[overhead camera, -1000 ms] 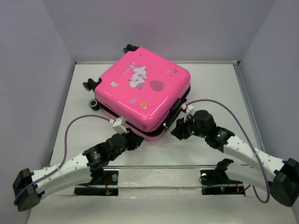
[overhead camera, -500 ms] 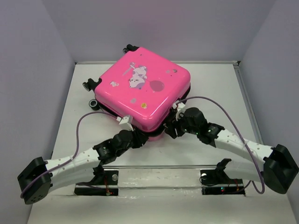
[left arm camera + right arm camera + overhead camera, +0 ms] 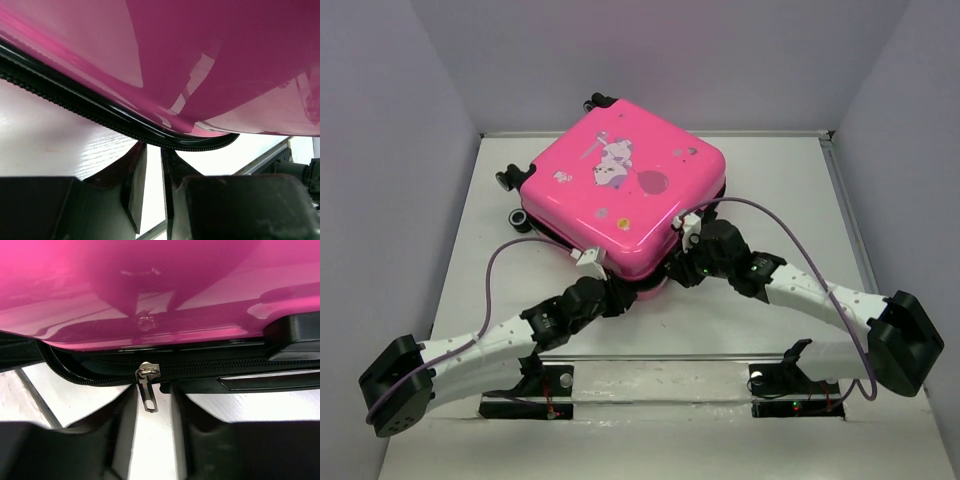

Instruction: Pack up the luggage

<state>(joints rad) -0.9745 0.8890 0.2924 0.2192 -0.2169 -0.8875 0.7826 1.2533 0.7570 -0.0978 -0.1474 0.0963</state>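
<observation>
We see the luggage [image 3: 620,190] as a hard pink plastic shell, smooth and very glossy, mirroring pale patches of light. Its zipper [image 3: 215,369] is a black track of fine ribbed teeth beside a shiny black lip. The zipper pull [image 3: 148,390] is bright silver metal. The table [image 3: 45,145] is matt white with faint wood grain. The left gripper [image 3: 153,152] and right gripper [image 3: 154,415] have dull black plastic fingers.
</observation>
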